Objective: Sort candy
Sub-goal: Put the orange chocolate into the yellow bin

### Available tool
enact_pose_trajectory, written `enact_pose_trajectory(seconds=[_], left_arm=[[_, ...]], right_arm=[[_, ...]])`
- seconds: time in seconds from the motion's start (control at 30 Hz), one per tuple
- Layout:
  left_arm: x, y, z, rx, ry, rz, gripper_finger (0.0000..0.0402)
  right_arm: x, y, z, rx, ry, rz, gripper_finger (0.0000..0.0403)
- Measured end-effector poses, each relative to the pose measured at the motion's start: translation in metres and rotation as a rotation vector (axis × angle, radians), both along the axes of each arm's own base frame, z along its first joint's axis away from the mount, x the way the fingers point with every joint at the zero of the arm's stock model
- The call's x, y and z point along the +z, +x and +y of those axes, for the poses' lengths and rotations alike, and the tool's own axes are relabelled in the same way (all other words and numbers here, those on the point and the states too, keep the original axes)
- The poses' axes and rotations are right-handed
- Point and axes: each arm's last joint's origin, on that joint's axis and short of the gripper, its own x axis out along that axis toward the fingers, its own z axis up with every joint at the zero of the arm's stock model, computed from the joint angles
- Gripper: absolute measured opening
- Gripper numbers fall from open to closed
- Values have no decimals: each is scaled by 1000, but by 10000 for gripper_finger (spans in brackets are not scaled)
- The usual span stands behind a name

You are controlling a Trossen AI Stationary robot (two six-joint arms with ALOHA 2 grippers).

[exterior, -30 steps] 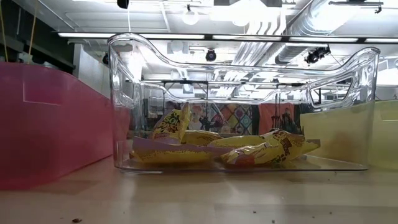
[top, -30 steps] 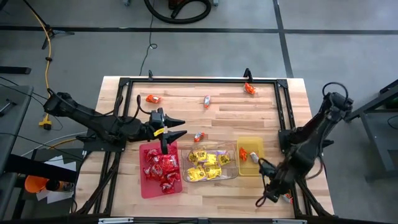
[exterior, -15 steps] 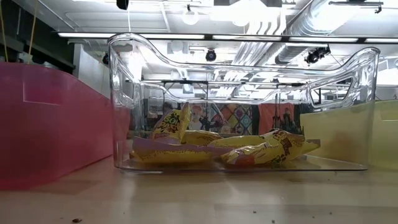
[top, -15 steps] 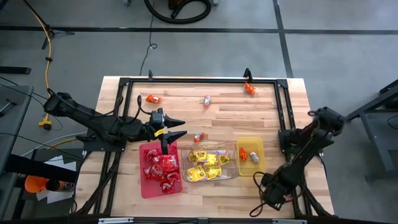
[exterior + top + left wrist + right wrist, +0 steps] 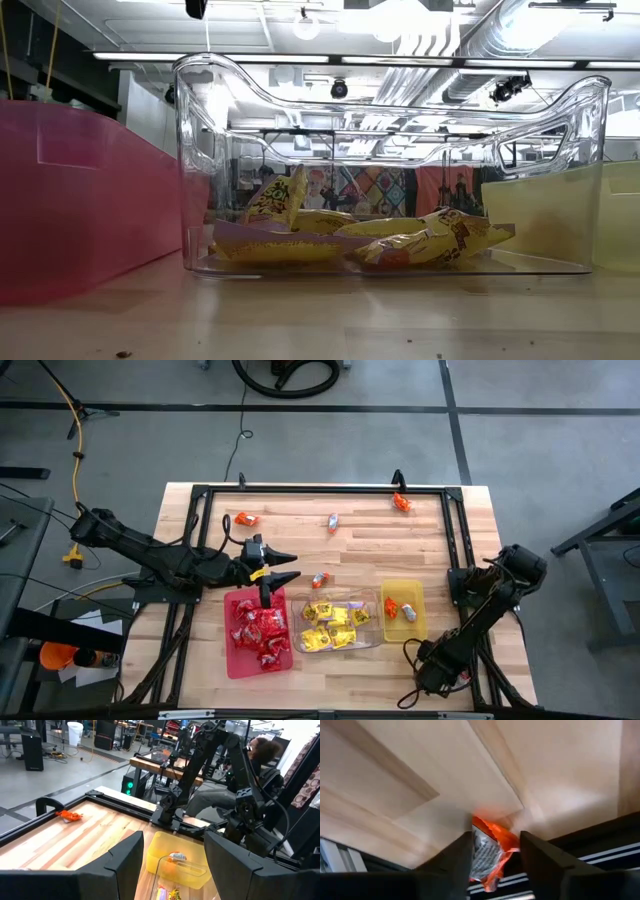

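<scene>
My right claw (image 5: 492, 852) straddles an orange candy (image 5: 490, 851) at the counter (image 5: 350, 535) corner; I can't tell if it's gripped. My left claw (image 5: 281, 566) hangs apart above the red tray (image 5: 232, 655).

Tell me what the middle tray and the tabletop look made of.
Middle tray: clear, glossy, probably hard plastic; the room shows through its walls. Tabletop: light wood planks with a smooth, satin finish; grain and plank seams are visible.

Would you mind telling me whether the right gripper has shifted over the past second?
Yes. In the high view the right gripper has slid slightly toward the table's near edge, farther from the yellow tray.
</scene>
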Motion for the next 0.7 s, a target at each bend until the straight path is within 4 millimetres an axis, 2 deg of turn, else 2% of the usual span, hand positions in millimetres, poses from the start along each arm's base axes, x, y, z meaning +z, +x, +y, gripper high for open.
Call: enact_pose_trajectory(seconds=[0.07,0.2,0.37,0.47,0.57,0.7], left_arm=[[0,0,0,0,1,1,197],[0,0,0,0,0,1,197],[0,0,0,0,0,0,197],[0,0,0,0,0,0,197],[0,0,0,0,0,1,197],[0,0,0,0,1,2,197]], right_arm=[[0,0,0,13,17,10,124],[6,0,0,33,53,-7,22],[40,8,-12,-11,134,-159,18],[72,15,-26,-32,192,-396,5],[109,21,-43,-28,242,-736,8],[146,20,-71,-17,132,-1120,3]])
